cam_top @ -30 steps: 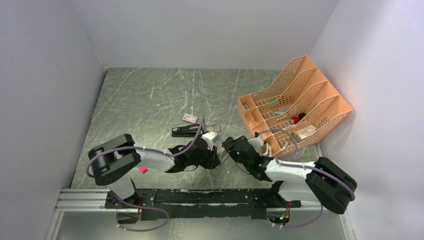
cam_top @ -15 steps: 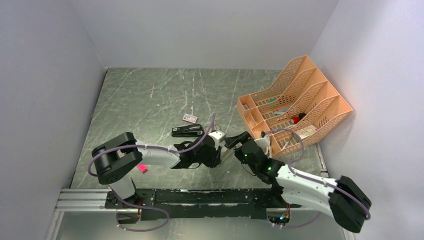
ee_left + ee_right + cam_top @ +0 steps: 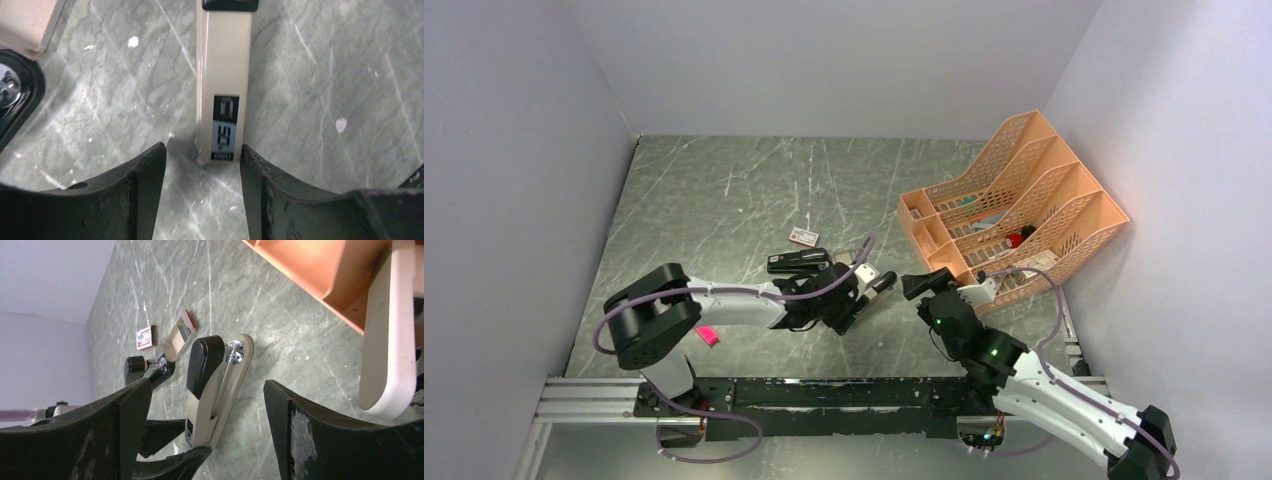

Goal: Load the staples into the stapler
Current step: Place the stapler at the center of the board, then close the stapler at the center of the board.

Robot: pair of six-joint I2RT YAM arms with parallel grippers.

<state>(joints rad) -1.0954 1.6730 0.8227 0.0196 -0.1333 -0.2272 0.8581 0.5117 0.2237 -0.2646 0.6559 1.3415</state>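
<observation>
Left gripper (image 3: 202, 151): arm stretched low, jaws part-open astride the beige stapler's (image 3: 222, 75) end, not clamped. Right gripper (image 3: 207, 386): right of that stapler, jaws wide, holding nothing.

Soft, even overhead light fills the top view, with only faint shadows under the arms. The marble surface (image 3: 724, 190) throws white glare in the left wrist view, where the left tool's fingers (image 3: 135, 200) look dark and soft-edged. The right tool's fingers (image 3: 325, 440) loom blurred and underexposed; the mid-distance is sharp.
</observation>
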